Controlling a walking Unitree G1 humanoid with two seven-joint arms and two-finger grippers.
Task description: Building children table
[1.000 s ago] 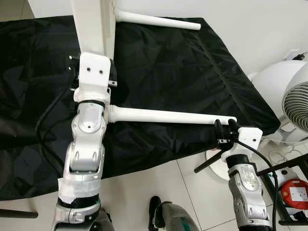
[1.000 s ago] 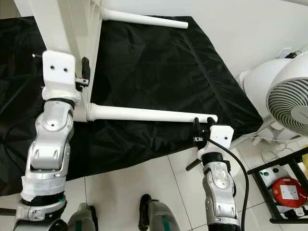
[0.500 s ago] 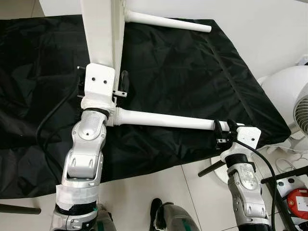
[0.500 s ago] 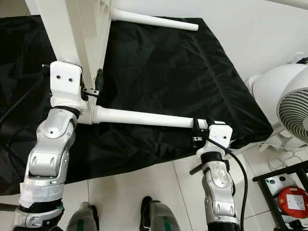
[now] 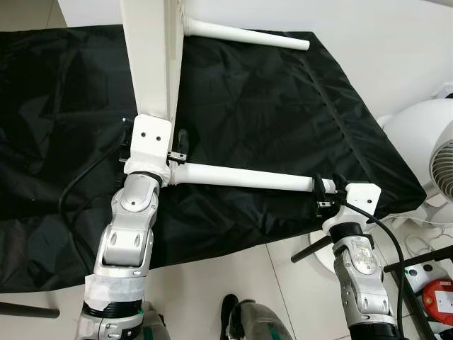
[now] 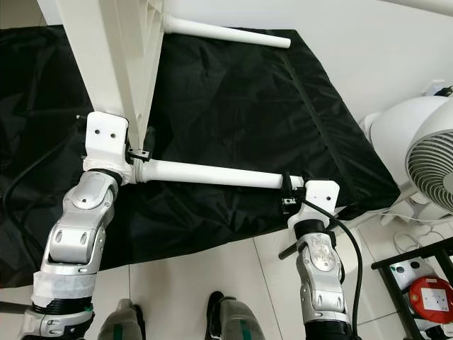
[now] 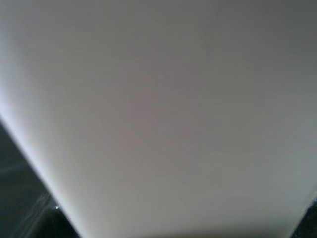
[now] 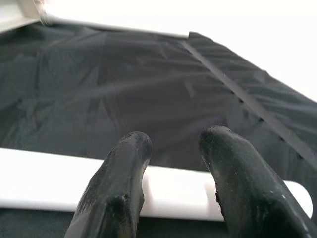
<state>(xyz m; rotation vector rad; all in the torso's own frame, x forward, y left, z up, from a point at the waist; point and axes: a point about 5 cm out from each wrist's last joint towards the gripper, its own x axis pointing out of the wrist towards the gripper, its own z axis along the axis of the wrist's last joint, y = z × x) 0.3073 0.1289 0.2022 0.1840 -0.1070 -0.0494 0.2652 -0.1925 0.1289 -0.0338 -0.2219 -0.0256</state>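
Right gripper (image 5: 326,193) sits at the free end of the near table leg (image 5: 241,177), black fingers (image 8: 124,173) across the leg tip; right wrist view shows both fingers across the white rod with a gap between them along its length, so open and not clamped on the leg as far as can be seen. Left gripper (image 5: 175,145) is pressed up at the corner where that leg meets the white tabletop (image 5: 150,57); can't tell if its fingers are apart or together, the wrist mount covers them. Left wrist view is just a blurred white surface with a dark strip at the edge.

Tabletop stands on edge on the black cloth (image 5: 269,106), which covers a low surface. Near leg sticks out sideways from the tabletop's lower corner toward the robot's right. A second leg (image 5: 248,34) projects the same way from the far corner.

A white fan (image 5: 425,149) stands at far right on the tile floor (image 5: 212,290). A red round device (image 5: 440,292) with a white label is at the lower right; writing too small to read. No brand readable anywhere.
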